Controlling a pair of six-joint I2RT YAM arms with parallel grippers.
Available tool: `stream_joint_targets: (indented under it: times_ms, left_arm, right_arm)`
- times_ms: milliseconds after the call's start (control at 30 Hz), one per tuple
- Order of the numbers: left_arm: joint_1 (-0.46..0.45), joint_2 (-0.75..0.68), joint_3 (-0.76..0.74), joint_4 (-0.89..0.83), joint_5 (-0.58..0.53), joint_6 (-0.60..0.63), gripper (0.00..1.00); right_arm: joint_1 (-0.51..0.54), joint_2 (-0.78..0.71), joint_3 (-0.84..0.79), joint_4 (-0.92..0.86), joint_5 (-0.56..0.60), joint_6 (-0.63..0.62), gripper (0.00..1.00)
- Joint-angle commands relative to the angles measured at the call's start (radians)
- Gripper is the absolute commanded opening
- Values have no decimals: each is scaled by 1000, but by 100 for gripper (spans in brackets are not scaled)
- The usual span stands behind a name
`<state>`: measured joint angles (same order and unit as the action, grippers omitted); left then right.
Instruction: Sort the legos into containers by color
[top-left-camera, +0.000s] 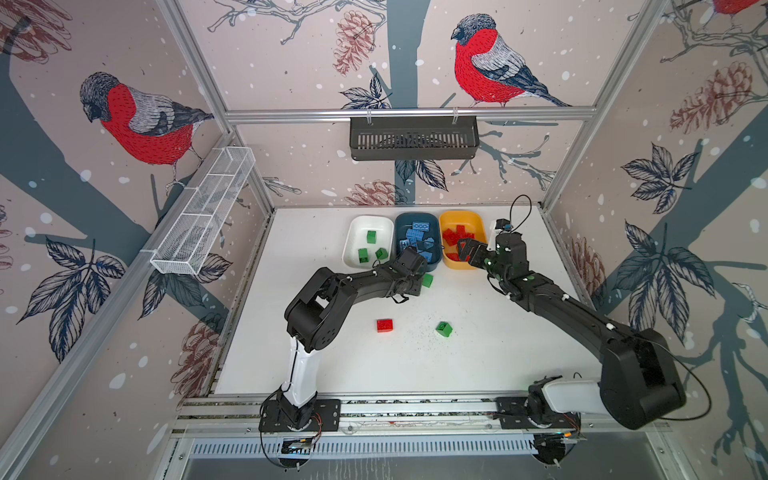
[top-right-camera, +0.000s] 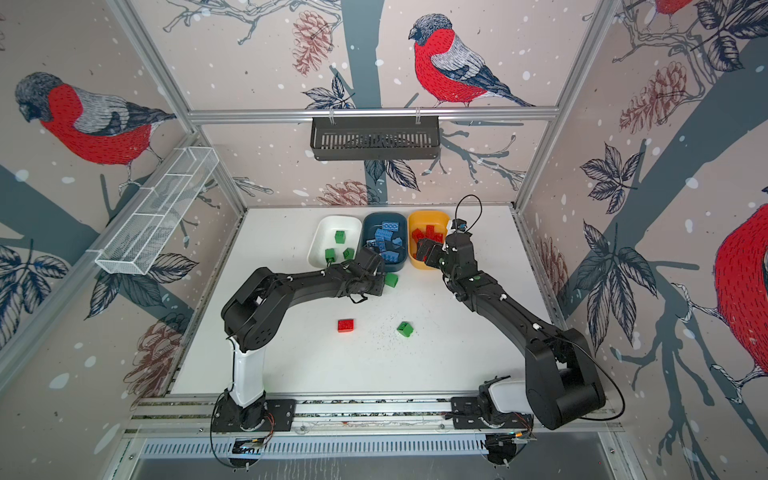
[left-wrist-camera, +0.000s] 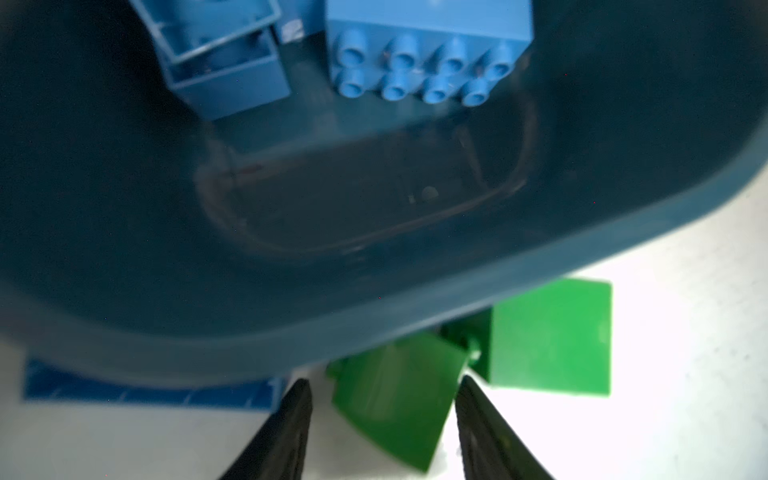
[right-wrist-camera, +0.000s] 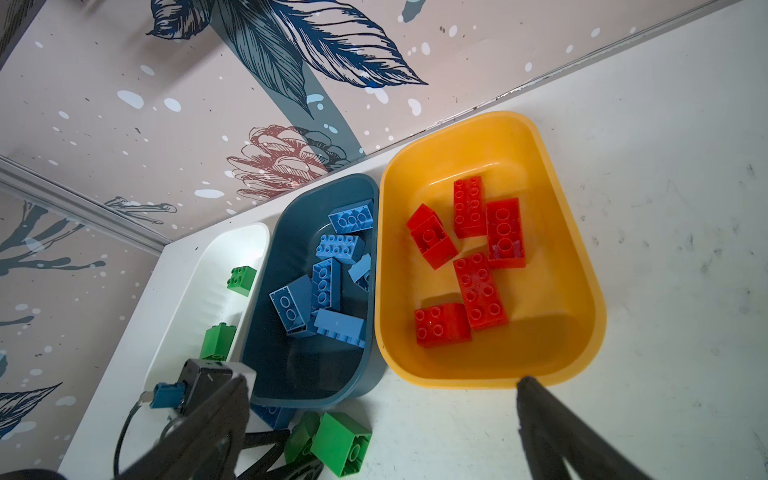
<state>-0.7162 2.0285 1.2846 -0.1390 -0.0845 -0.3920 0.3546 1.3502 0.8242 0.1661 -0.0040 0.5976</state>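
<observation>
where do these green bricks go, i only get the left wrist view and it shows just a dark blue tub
Observer: The white tub, beside the dark blue tub, already holds three green bricks.
Operator: any loose bricks i cant see
Observer: Two, farther out on the table: a red brick and a lone green brick.
Operator: right gripper in my way
Observer: No, the right gripper hangs open, empty, by the yellow tub.

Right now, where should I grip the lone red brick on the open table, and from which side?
I'd grip the red brick across two opposite flat side walls, coming straight down from above: it lies flat on the table with nothing close around it.
</observation>
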Motion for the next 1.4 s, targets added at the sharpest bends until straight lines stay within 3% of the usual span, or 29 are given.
stream_joint_targets:
  times_ms: [0,167,400,600,767,900,1033,1367]
  left_arm:
    - [1,28,30,-4,-32,9,59]
    - [1,47,47,1,-35,21,58]
    - [0,3,1,7,-25,27,41]
    - [0,-82,-61,18,-30,12,31]
    - [12,-208,-149,82,-40,-13,31]
    - [60,-287,-178,99,-46,-49,31]
    - [125,-317,-159,101,-46,-62,31]
    - [267,-240,-72,105,-104,-100,29]
  right_arm:
    - [3,-5,9,5,2,-12,100]
    - [4,-8,6,3,5,-13,100]
    - [10,-10,4,8,8,-18,100]
    - [33,5,9,24,-4,-30,100]
    - [85,29,2,64,-1,-61,100]
    - [150,46,-16,103,24,-113,100]
    - [188,108,-9,88,-33,-144,100]
    - [263,231,-51,137,2,-157,100]
